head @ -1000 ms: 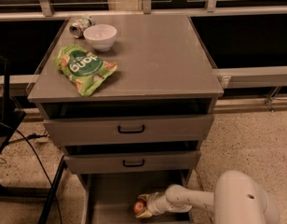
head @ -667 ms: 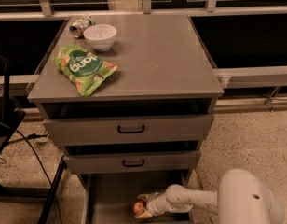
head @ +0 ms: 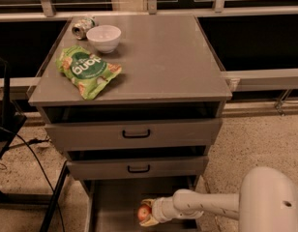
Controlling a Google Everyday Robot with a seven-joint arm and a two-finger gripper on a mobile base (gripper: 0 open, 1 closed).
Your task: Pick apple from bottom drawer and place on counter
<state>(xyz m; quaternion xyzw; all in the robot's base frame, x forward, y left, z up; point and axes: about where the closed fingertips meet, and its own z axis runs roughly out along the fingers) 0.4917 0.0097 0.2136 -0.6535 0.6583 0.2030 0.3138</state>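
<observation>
The small red apple [head: 143, 212] with a yellowish patch sits between the fingers of my gripper [head: 147, 212] inside the open bottom drawer [head: 110, 207], over its grey floor. The gripper reaches in from the right on a white arm [head: 207, 204] and is shut on the apple. I cannot tell whether the apple touches the drawer floor. The counter [head: 163, 57] is the flat grey top of the cabinet, far above the gripper.
On the counter's left side lie a green snack bag [head: 87, 70], a white bowl [head: 104, 37] and a tipped can [head: 82, 27]. Two drawers with black handles [head: 136, 134] stand slightly open above the bottom drawer. Black cables and a stand [head: 23, 149] are at left.
The gripper with the apple has risen a little in the bottom drawer, with only a slight shift sideways. Nothing on the counter has moved.
</observation>
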